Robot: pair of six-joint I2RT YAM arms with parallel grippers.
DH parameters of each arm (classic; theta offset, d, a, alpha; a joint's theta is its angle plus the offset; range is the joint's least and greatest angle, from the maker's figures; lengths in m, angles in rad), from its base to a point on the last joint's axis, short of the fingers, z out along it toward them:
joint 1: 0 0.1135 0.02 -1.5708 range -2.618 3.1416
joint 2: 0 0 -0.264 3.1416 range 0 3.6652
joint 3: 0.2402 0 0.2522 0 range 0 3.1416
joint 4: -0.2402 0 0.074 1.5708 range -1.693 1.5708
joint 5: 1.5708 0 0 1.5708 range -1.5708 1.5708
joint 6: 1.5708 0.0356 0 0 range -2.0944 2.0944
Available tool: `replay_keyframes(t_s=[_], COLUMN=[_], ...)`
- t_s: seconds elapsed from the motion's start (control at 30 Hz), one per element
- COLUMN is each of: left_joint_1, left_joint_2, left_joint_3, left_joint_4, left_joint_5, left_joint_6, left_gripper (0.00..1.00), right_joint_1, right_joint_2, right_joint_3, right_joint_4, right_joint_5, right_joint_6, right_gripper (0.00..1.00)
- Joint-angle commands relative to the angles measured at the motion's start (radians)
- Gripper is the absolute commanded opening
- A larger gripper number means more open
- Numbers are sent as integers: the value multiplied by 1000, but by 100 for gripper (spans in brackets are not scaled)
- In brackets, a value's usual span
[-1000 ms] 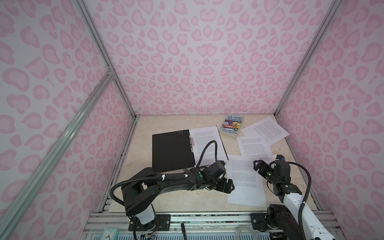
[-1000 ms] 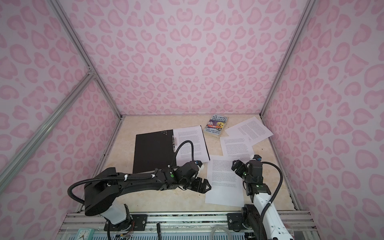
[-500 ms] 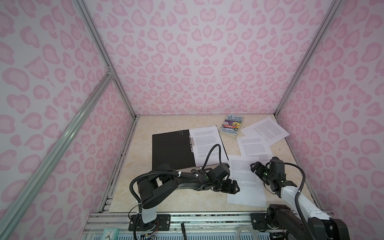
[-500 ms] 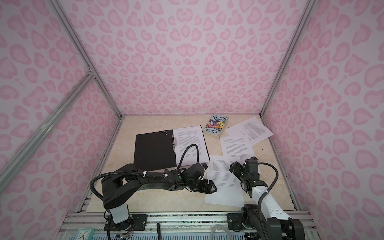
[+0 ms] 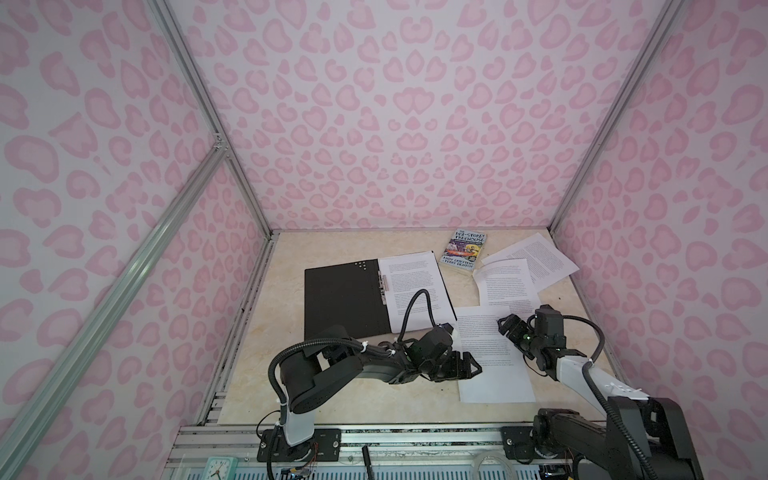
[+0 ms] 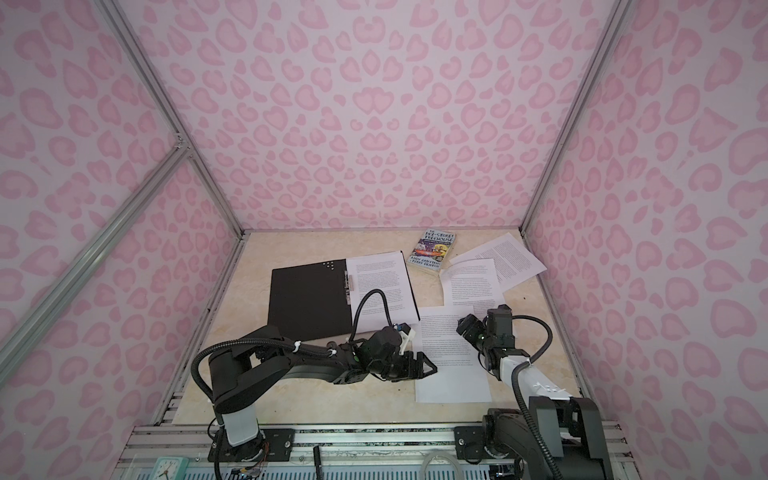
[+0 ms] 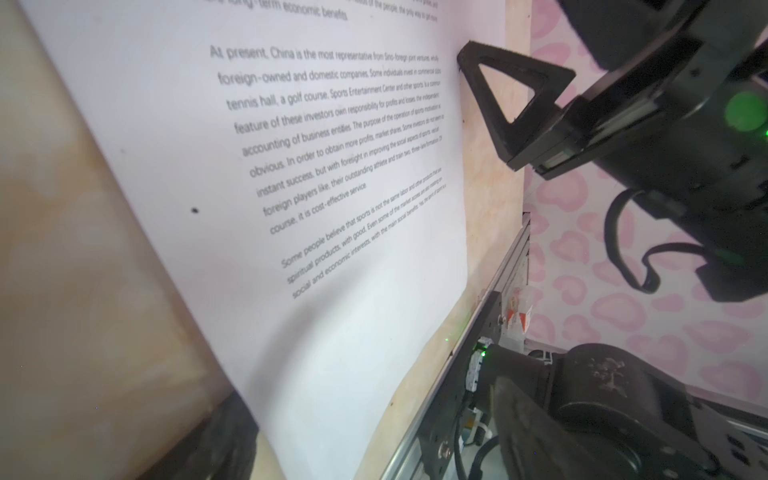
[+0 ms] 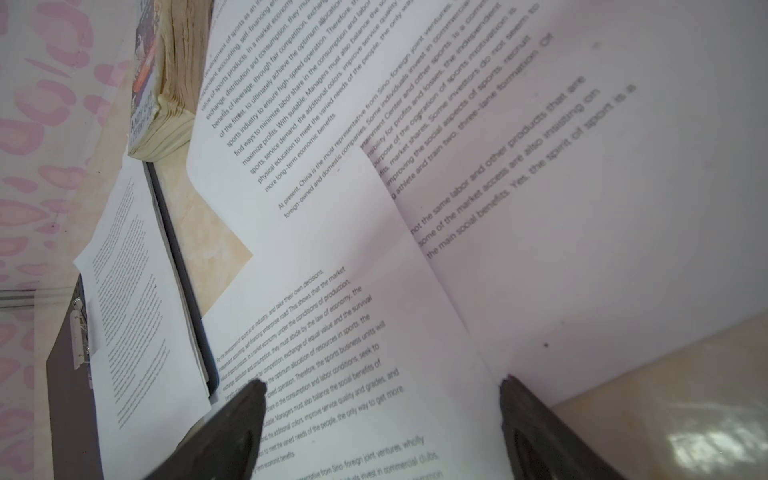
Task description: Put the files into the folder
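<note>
The folder (image 5: 345, 299) (image 6: 307, 299) lies open, black inside up, with one printed sheet (image 5: 411, 286) on its right half. Three more files lie loose: a near sheet (image 5: 494, 361) (image 6: 453, 361), a middle sheet (image 5: 505, 282) and a far sheet (image 5: 536, 259). My left gripper (image 5: 469, 365) (image 7: 365, 436) sits low at the near sheet's left edge, open, with the sheet (image 7: 291, 166) flat between its fingers. My right gripper (image 5: 509, 328) (image 8: 382, 411) hovers open over that sheet's far right part, near where it overlaps the middle sheet.
A paperback book (image 5: 465, 251) (image 8: 166, 83) lies at the back beside the folder and the sheets. Pink patterned walls enclose the table on three sides. The aluminium rail (image 5: 374, 436) with both arm bases runs along the front edge.
My left gripper has slid a little right onto the near sheet's left edge. My right arm has lowered and its gripper has shifted slightly left over the same sheet.
</note>
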Motion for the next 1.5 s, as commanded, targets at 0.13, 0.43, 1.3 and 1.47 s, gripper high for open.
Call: replay_keyframes(t_s=[0.13, 0.43, 1.3, 1.47], left_joint_1=[5, 7, 1, 50], left_joint_2=[38, 53, 62, -87], left_joint_3=[-9, 0, 460, 347], left_joint_4=[57, 54, -396, -442], left_joint_5=[-49, -53, -11, -53], left_joint_6=[-91, -99, 236, 252], left_gripper=[74, 22, 4, 4], right_joint_1=[3, 2, 4, 3], right_joint_2=[-23, -76, -669, -794], right_joint_3=[-14, 2, -68, -107], right_joint_4=[-128, -178, -293, -248], right_joint_5=[5, 52, 240, 140], right_joint_6=[20, -12, -111, -146], right_gripper=[89, 90, 99, 99])
